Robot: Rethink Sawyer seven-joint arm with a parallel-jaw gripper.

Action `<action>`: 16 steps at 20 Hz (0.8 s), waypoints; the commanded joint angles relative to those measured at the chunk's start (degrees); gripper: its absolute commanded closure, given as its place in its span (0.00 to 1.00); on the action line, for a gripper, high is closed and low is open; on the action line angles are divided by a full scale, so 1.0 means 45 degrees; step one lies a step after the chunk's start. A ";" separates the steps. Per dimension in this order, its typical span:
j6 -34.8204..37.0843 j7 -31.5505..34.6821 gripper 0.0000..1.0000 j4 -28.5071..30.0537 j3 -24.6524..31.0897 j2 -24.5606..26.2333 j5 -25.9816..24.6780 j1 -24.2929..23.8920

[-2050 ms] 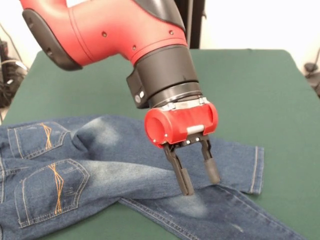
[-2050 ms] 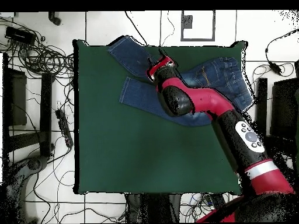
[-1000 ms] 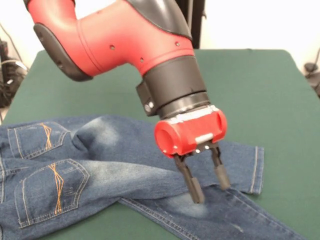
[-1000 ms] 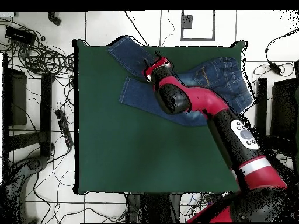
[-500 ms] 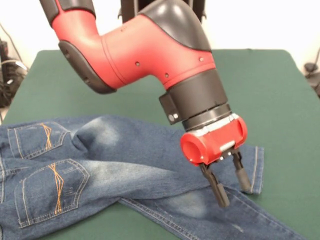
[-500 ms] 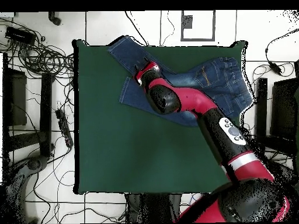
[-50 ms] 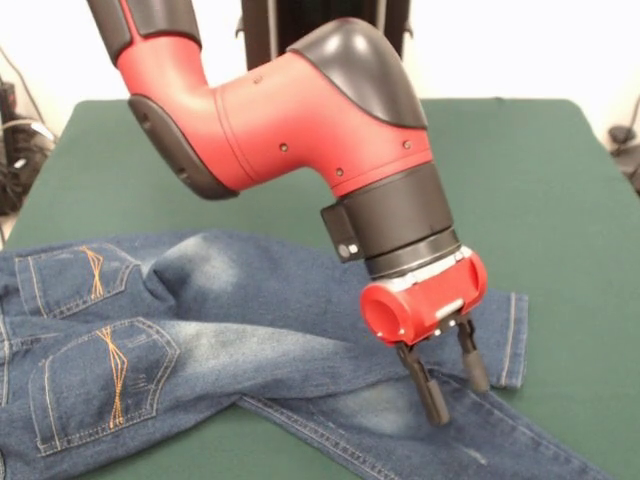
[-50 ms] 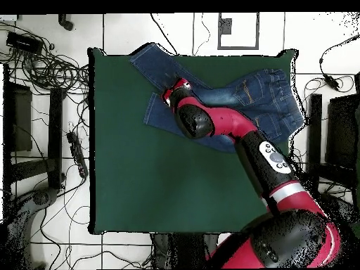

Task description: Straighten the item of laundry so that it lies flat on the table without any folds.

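- The table (image 7: 560,170) is covered in dark green cloth; most of its surface is left bare, as is seen from overhead (image 8: 176,183).
- The red and black arm (image 7: 290,110) is bent down over the table's near part in the front view; in the overhead view (image 8: 232,133) it is stretched from the bottom right towards the top middle.
- The jeans (image 7: 180,330) are laid along the near edge in the front view, back pockets up at the left, with one leg crossed over the other and a fold left where they overlap; from overhead (image 8: 267,95) they are spread along the table's top edge.
- The pincer (image 7: 452,383) is held open, its two black fingers (image 7: 431,392) pointed down and set apart; the tips are placed on or just above the denim where the legs cross, near the upper leg's hem; contact cannot be told.
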 commanded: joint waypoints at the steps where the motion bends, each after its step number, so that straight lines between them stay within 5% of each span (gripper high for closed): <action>1: 0.0976 0.1468 0.00 -0.0764 -0.1015 0.0858 0.0021 0.0546; 11: -0.0069 0.1291 0.00 -0.0578 -0.0461 0.0885 -0.0612 0.0182; 16: 0.0891 0.0354 0.00 0.0112 0.0836 0.1395 -0.0531 -0.0681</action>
